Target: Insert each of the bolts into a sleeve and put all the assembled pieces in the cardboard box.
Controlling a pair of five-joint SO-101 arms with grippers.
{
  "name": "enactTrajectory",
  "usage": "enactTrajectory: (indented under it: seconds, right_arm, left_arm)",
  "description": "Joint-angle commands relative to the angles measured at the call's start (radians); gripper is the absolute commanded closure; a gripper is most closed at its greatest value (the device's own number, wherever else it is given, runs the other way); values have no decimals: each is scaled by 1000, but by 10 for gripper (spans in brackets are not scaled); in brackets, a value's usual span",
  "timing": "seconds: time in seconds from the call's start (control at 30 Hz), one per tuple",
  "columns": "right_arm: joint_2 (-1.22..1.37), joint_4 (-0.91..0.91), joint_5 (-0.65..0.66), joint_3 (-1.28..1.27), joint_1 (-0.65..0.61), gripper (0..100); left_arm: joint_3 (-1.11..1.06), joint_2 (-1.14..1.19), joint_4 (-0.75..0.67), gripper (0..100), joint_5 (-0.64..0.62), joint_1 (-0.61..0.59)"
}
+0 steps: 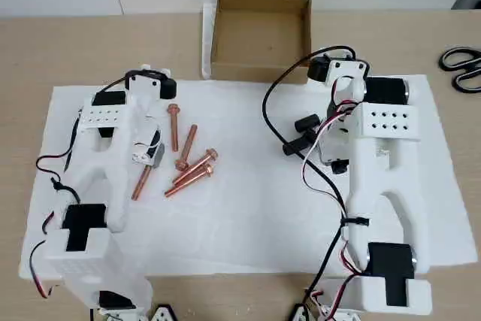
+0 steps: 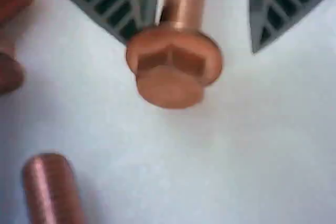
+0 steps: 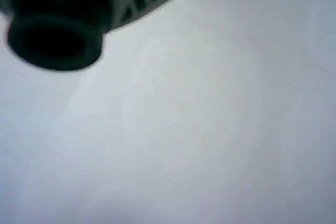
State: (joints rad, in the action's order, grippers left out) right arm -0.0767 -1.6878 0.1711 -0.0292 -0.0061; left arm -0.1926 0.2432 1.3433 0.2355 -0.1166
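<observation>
Bolt (image 2: 173,72) inside wide-spread L tool (image 2: 193,40), 4 bolts (image 1: 197,165) nearby

scissors (image 1: 460,68) cropped, sleeve (image 3: 52,43) blurred, partly hidden

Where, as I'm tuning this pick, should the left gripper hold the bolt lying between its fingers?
Grip the bolt by its shank, just behind the flanged head, coming straight down with a finger on each long side. It lies flat on the white sheet, and the open left gripper straddles it; the flange should stop slipping.
</observation>
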Motion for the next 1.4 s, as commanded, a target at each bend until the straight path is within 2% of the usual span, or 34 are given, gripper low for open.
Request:
enactTrajectory:
  seconds: [0.0,0.3,0.37,0.43,0.6,0.77,1.0,1.17,1.37]
  right_arm:
    - [-45,-7,-9,51,-2,995]
    - [-45,-5,-9,51,-2,995]
    - [-45,-5,-9,51,-2,995]
    - [-45,-5,-9,51,-2,995]
    - [-45,-5,-9,51,-2,995]
    - [-45,-5,-9,51,-2,995]
    - [-59,-4,-8,57,-4,993]
    - [-232,22,-3,57,-5,993]
    - [-553,110,0,-9,-4,995]
  left_arm:
    - [-13,-5,-40,885,8,-3]
    - [-107,-5,-135,889,8,2]
    - [-117,-5,-150,917,2,3]
    - [-116,-5,-155,992,0,3]
    - [-107,-15,-141,995,-31,5]
    - [36,-15,0,994,-61,5]
    - [377,-15,259,994,-69,5]
    - [588,-15,410,994,-71,5]
    - [607,-81,408,994,-72,5]
